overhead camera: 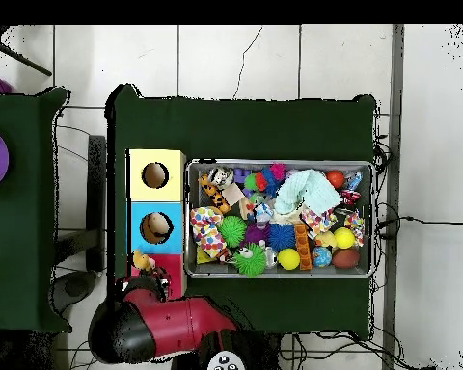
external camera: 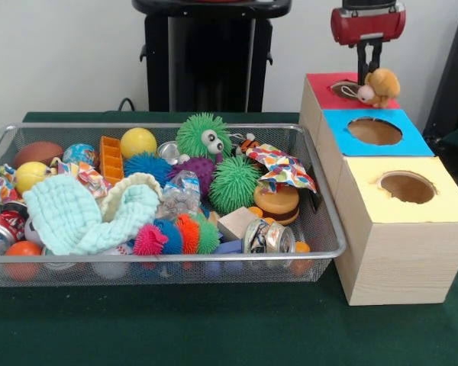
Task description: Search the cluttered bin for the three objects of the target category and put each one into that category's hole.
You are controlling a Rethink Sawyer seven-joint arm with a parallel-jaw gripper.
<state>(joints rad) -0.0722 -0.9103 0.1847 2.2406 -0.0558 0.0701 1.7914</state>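
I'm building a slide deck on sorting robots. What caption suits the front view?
Sawyer gripper above a plush toy at the red box's hole, beside the toy-filled wire bin.

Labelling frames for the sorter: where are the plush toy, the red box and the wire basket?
Small tan plush toy [external camera: 381, 86], front view, its body.
Red-topped wooden box [external camera: 320, 82], front view, top's left part.
Silver wire-mesh basket [external camera: 175, 255], front view, near rim.

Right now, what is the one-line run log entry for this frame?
gripper: above red box | plush toy: at red box's hole, gripper state unclear | wire-mesh bin: full of clutter | blue box, yellow box: holes uncovered
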